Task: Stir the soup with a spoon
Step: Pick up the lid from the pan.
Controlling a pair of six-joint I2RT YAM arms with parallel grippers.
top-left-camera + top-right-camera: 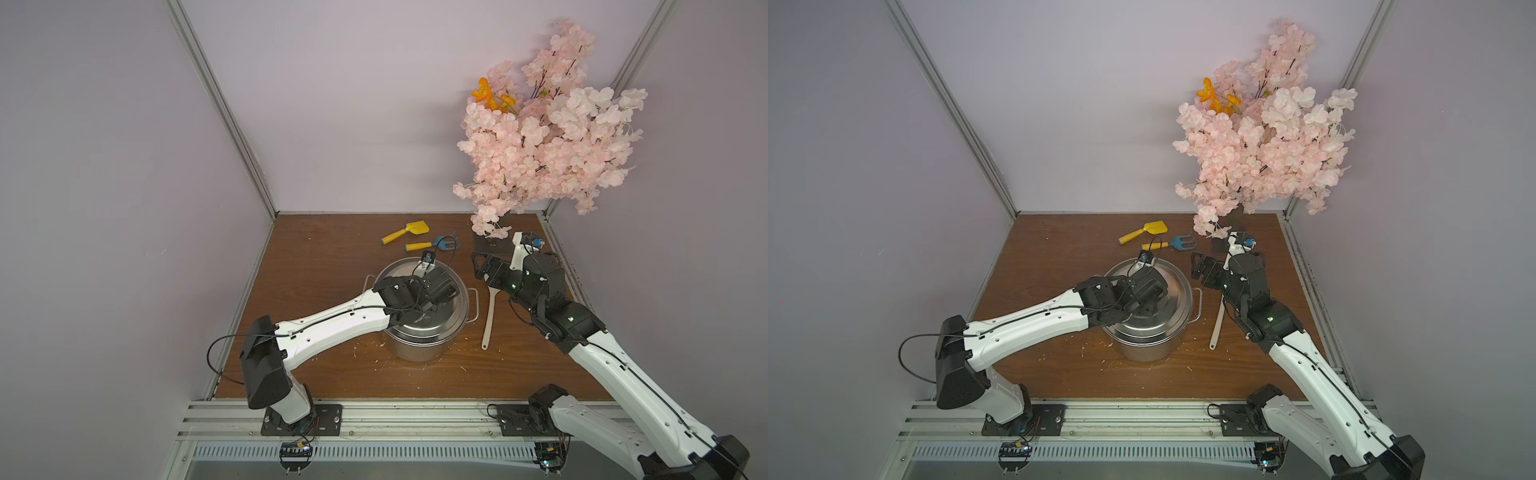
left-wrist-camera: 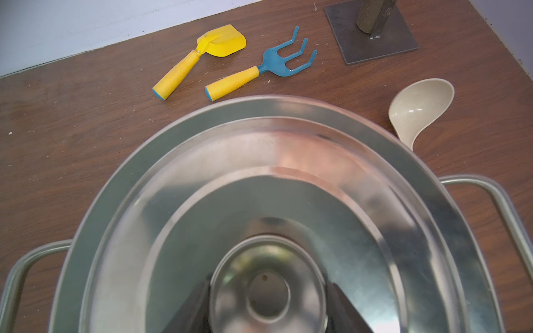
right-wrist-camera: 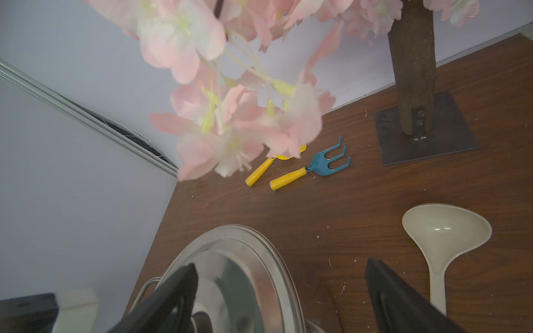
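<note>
A large steel pot (image 1: 415, 347) (image 1: 1144, 349) stands mid-table with its flat lid (image 1: 451, 318) (image 2: 288, 161) on, so the soup is hidden. My left gripper (image 1: 422, 311) (image 1: 1144, 309) (image 2: 268, 291) reaches down onto the lid, its fingers pressed against both sides of the lid's knob. The cream spoon (image 1: 489, 316) (image 1: 1217, 324) lies flat on the table right of the pot, with its bowl (image 2: 421, 106) (image 3: 445, 233) toward the back. My right gripper (image 1: 481, 266) (image 1: 1200, 268) (image 3: 281, 265) hovers open over the spoon's bowl end, between pot and spoon, holding nothing.
Behind the pot lie a yellow toy shovel (image 1: 405, 232) and a blue rake (image 1: 436, 243). A pink blossom tree (image 1: 548, 133) on a dark base plate (image 3: 427, 135) fills the back right corner, its branches hanging over my right gripper. Walls enclose the left, back and right.
</note>
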